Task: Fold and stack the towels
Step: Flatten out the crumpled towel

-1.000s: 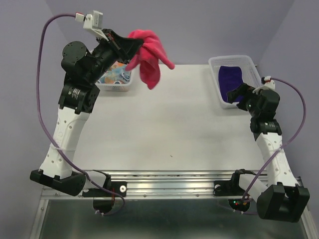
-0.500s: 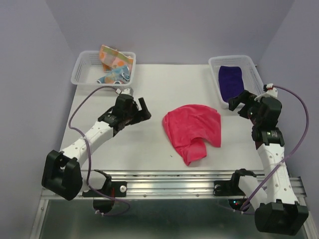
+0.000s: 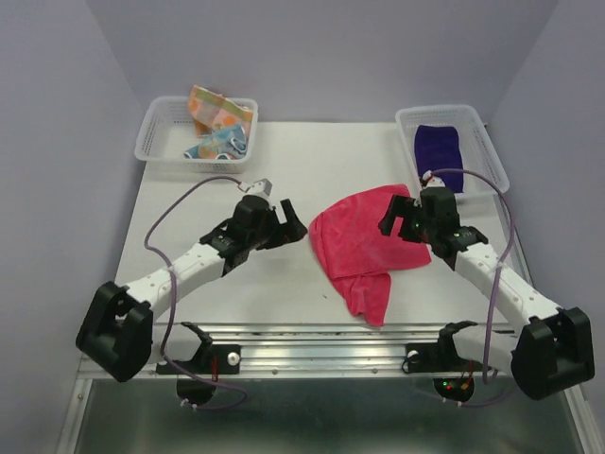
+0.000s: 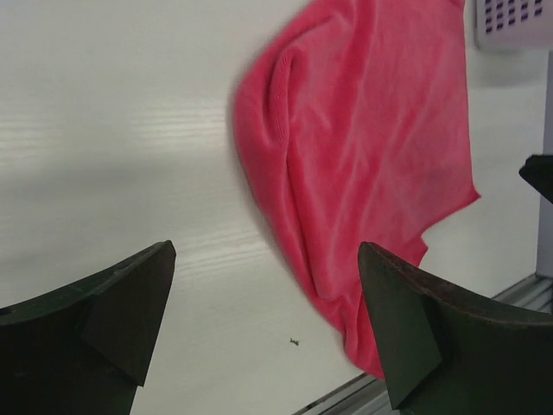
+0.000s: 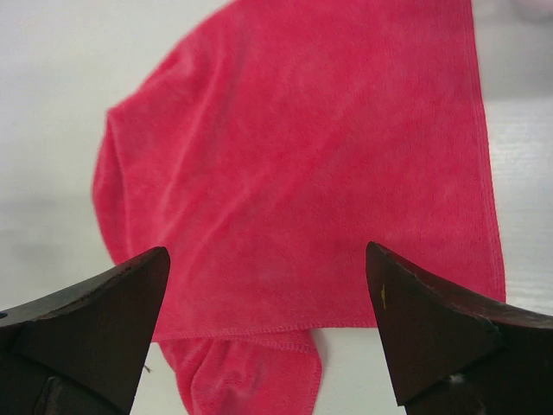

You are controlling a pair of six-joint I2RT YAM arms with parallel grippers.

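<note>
Lavender walls frame a white tabletop (image 3: 236, 284) where a bright pink towel (image 3: 359, 248) lies loosely spread right of centre, one corner bunched and trailing toward the near edge. The left pincer (image 3: 289, 223) hovers just beside the cloth's left edge, its jaws spread wide and gripping nothing. The right pincer (image 3: 393, 216) hangs over the towel's right side, likewise spread and empty. At the far left corner, a white mesh basket (image 3: 151, 142) holds an orange-yellow-pink patterned towel (image 3: 219, 109) and a light-blue patterned towel (image 3: 213, 145). At the far right, a second basket (image 3: 477, 132) holds a dark purple towel (image 3: 440, 151).
</note>
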